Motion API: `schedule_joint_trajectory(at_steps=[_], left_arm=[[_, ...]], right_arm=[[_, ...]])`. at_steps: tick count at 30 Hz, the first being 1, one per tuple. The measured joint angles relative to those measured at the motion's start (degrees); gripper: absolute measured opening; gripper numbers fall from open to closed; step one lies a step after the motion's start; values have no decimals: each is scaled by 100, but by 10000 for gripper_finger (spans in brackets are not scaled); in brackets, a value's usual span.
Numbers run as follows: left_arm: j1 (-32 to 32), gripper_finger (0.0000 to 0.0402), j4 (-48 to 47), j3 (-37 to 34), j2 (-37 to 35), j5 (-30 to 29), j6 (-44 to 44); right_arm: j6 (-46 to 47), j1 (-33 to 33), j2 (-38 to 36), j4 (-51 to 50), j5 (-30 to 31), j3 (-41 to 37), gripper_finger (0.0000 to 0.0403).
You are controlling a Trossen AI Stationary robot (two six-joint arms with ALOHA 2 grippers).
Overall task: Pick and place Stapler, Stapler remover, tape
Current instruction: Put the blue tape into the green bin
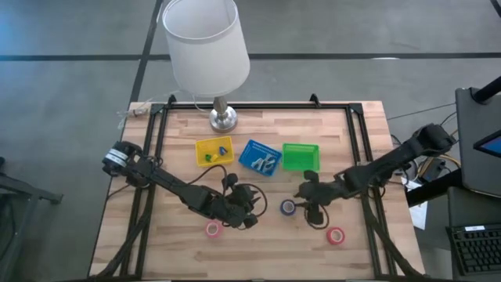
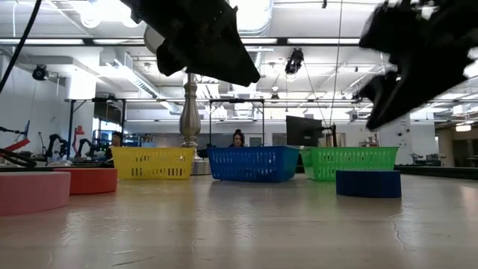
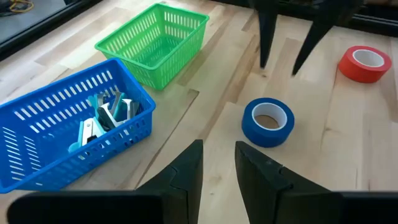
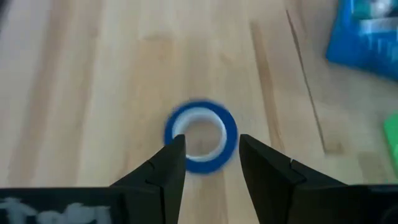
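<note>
A blue tape roll lies flat on the wooden table, in front of the trays. My right gripper hovers open just above it, its fingers clear of the roll; the left wrist view shows those fingers beyond the roll. My left gripper stands open and empty left of the blue roll, raised off the table. A pink and a red tape roll lie flat nearer the front edge. The blue tray holds several blue-and-white staplers; which are staple removers, I cannot tell.
A yellow tray, the blue tray and a green tray stand in a row mid-table. A lamp with a white shade stands at the far edge. Bare wood lies along the front edge.
</note>
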Motion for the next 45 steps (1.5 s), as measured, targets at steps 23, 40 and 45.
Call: schedule_joint_trajectory(at_steps=[23,40,45], left_arm=[[363,97,54,0,0,0,632],[371,97,60,0,0,0,620],[364,97,57,0,0,2,312]], right_arm=[[892,-181,1773,650,287,215,135],[370,-174,736,-675,396,594,39],[293,-183,-21,-1290,1279,577,46]])
